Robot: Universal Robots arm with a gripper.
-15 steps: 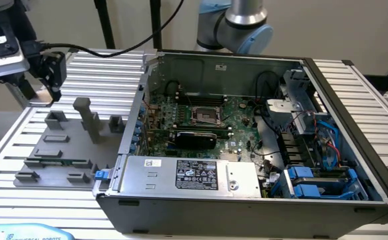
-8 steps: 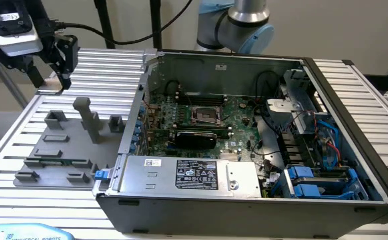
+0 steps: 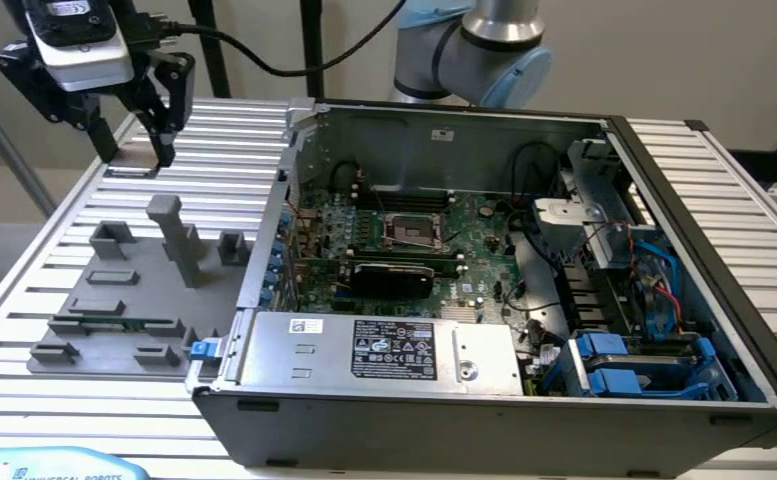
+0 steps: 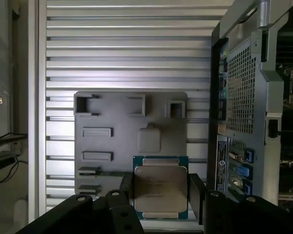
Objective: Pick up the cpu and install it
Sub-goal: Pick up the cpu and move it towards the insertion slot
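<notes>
The cpu (image 4: pixel 160 192), a flat square chip with a silver top and a green rim, sits level between my two black fingers. My gripper (image 4: pixel 161 181) is shut on it, one finger against each side edge. In the exterior view the gripper (image 3: pixel 135 160) hangs at the far left, over the ribbed table behind the grey fixture plate (image 3: pixel 88 345), with the cpu (image 3: pixel 129 172) at its fingertips. The chip is up off the plate. An open socket (image 3: pixel 412 232) shows on the green motherboard inside the computer case (image 3: pixel 495 410).
The fixture plate carries several grey blocks, a tall post (image 3: pixel 175 240) and a green memory stick (image 3: pixel 115 324). The case's metal wall (image 3: pixel 279 215) rises between the plate and the motherboard. Cables, a power supply (image 3: pixel 388 350) and blue drive brackets (image 3: pixel 628 365) crowd the case.
</notes>
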